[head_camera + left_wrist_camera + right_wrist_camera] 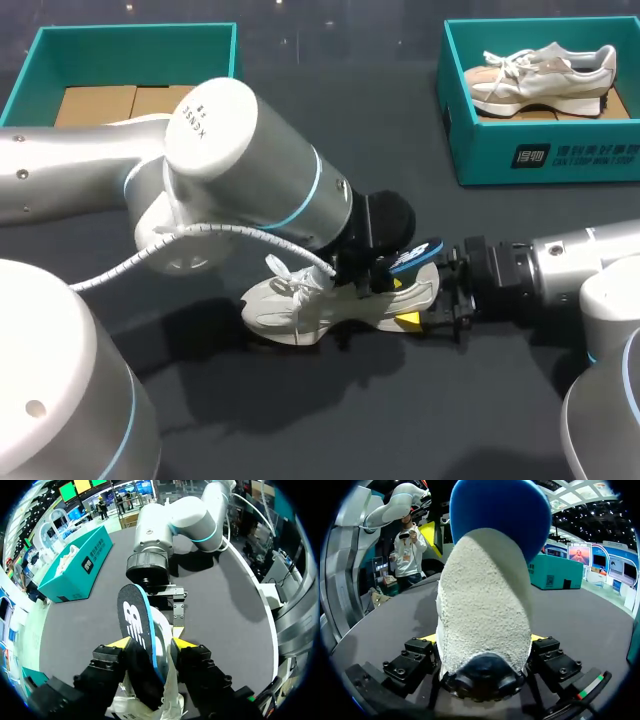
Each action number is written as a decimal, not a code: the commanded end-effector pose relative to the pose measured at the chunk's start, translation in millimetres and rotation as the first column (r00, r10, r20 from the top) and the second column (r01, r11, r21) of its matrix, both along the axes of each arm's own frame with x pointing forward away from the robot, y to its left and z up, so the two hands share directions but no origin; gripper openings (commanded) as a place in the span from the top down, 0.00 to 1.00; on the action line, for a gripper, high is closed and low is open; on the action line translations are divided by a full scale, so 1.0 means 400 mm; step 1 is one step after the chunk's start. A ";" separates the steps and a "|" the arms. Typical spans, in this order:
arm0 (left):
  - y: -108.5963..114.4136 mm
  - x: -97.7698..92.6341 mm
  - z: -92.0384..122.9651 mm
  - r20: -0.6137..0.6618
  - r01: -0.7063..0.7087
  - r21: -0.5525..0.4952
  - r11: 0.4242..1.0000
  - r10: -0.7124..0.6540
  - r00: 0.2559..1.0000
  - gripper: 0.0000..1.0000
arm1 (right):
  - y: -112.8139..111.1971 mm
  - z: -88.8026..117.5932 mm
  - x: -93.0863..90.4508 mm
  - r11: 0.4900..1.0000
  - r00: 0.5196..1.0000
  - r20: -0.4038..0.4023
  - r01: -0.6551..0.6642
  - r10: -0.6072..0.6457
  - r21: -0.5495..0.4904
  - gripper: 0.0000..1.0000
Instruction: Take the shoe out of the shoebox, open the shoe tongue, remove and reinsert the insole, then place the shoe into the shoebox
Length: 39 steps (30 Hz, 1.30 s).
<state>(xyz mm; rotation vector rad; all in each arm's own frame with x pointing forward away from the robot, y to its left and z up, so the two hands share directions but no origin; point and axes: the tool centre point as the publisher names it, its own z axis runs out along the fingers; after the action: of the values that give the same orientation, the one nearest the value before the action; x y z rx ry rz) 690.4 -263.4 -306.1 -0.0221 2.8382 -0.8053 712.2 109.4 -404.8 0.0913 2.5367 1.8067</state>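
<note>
Gripping logoed insole (pixel 134 620), left pincer (pixel 151 642), shoe (pixel 290 310) beneath

print | shoebox (pixel 560 157) front: black label | insole (pixel 132 625): white logo | left arm (pixel 205 120) joint: small lettering (tiny)

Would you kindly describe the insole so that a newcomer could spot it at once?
At the middle of the dark table a cream shoe rests on the bare tabletop. Rising from its heel end is the insole: a thin flat sheet, black-faced and blue-backed, the only dark piece on the pale shoe.
</note>
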 end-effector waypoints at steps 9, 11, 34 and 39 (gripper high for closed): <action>-0.026 0.023 -0.036 0.110 -0.151 -0.021 0.988 0.153 0.982 0.48 | 0.002 0.000 -0.003 1.000 1.000 0.000 0.001 -0.001 -0.002 1.00; -0.029 0.033 -0.044 0.119 -0.161 -0.016 0.987 0.162 0.980 0.49 | 0.002 0.000 -0.003 1.000 1.000 0.000 0.001 -0.001 -0.002 1.00; -0.025 0.080 -0.005 0.006 -0.152 -0.056 0.987 0.152 0.988 1.00 | 0.002 0.000 -0.003 1.000 1.000 0.000 0.001 -0.001 -0.002 1.00; -0.051 0.065 0.062 -0.063 -0.113 -0.082 0.990 0.108 0.992 1.00 | 0.002 0.000 -0.003 1.000 1.000 0.000 0.001 -0.001 -0.002 1.00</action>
<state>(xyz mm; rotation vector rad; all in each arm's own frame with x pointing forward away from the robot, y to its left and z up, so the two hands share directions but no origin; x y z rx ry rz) 714.9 -287.4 -295.4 -0.2421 2.7617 -0.9019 712.1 109.3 -404.9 0.0914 2.5367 1.8067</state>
